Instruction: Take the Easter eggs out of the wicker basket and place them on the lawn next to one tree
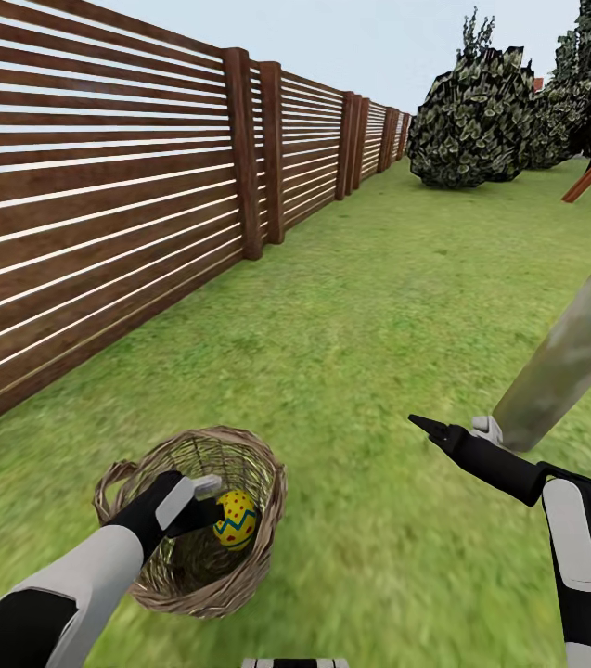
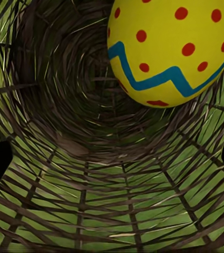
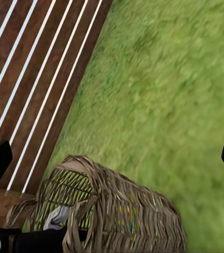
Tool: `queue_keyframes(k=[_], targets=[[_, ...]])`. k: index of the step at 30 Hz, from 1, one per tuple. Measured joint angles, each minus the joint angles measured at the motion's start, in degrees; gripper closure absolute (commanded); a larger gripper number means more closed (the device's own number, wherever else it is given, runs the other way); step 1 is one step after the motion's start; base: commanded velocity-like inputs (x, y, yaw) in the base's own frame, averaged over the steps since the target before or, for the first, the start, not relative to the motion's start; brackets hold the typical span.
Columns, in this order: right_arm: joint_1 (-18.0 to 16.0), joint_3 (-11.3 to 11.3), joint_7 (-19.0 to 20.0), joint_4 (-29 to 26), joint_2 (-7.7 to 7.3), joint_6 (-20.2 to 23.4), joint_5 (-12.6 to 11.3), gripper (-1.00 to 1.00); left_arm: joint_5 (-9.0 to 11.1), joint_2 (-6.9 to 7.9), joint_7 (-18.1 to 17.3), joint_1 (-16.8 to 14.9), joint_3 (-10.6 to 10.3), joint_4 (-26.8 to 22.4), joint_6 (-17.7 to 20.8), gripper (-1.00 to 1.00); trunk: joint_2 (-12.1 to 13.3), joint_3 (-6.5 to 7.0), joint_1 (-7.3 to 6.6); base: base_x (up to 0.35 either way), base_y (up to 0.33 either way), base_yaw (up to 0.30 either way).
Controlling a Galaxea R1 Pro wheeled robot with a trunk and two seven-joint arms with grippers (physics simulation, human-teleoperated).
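Low at lower left, left gripper (image 1: pixel 204 498) inside wicker basket (image 1: pixel 258 464) on lawn (image 1: pixel 379 306), jaws spread beside Easter egg (image 1: pixel 236 519); right gripper (image 1: pixel 457 429) spread near tree (image 1: pixel 573 348).

Nothing readable from where I'm driving, honestly. No words, labels, brands or numbers on anything. The closest I get is the Easter egg (image 2: pixel 172 50), and that's just red dots and a blue zigzag band, not writing.
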Motion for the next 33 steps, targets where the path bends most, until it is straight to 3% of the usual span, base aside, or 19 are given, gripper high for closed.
queue_keyframes(k=[11, 21, 33], targets=[[0.0, 0.0, 0.0, 0.0, 0.01, 0.0, 0.0, -1.00, 0.0, 0.40, -0.1, 0.0, 0.0, -0.1, 0.3, -1.00, 0.0, 0.00, 0.00, 0.000, 0.000, 0.000], [0.0, 0.0, 0.0, 0.0, 0.01, 0.0, 0.0, -1.00, -0.1, 0.45, -0.6, 0.0, 0.0, -0.2, -0.4, -1.00, -0.1, -2.21, 0.26, 0.000, 0.000, 0.000], [0.9, 0.1, 1.3, -1.8, 0.03, 0.0, -0.4, -1.00, -0.2, 0.34, -0.8, 0.1, -0.7, -0.3, -2.5, -1.00, -0.1, -2.22, 0.26, 0.000, 0.000, 0.000]])
